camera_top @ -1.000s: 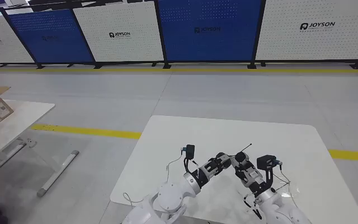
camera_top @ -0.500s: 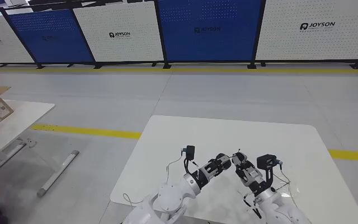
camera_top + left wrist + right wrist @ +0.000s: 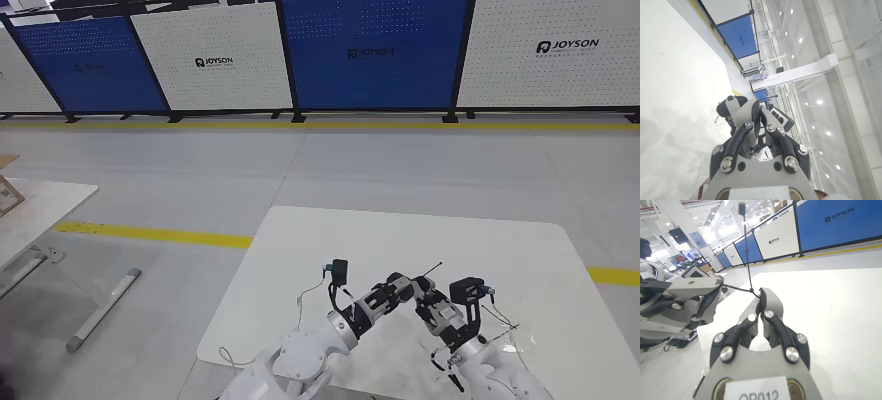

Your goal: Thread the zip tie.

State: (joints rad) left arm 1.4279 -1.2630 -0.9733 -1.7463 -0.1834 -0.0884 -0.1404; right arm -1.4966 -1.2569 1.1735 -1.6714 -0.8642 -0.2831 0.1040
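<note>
Both grippers are hanging well above the table (image 3: 480,235), near its 6 o'clock edge in the top view, tips close together. L gripper (image 3: 404,289) is pointing toward abt 2 o'clock and R gripper (image 3: 424,296) toward abt 11 o'clock, so the two are facing each other w/ a short gap between them.

The zip tie (image 3: 747,256) is hanging in the air between them, off the table. In the R wrist view, the R gripper (image 3: 760,295) jaws are clenching the black strap right at the tips. Just past the tips the strap is meeting a small junction, poss. the head, can't tell for sure. From there one strand is running across to the L gripper (image 3: 721,283), whose jaws are pinching its end. A long thin strand is standing up and away, ending in a small dark blob. In the top view that long strand of the zip tie (image 3: 433,270) is sticking out toward abt 1 o'clock above the grippers.

In the L wrist view, the L gripper (image 3: 760,108) jaws are pressing together. The strap is too thin to make out there.

Beyond the table at 12 o'clock, blue and white panels (image 3: 375,55) are standing in a row. A yellow line (image 3: 150,235) is running across the floor at abt 9 o'clock.
</note>
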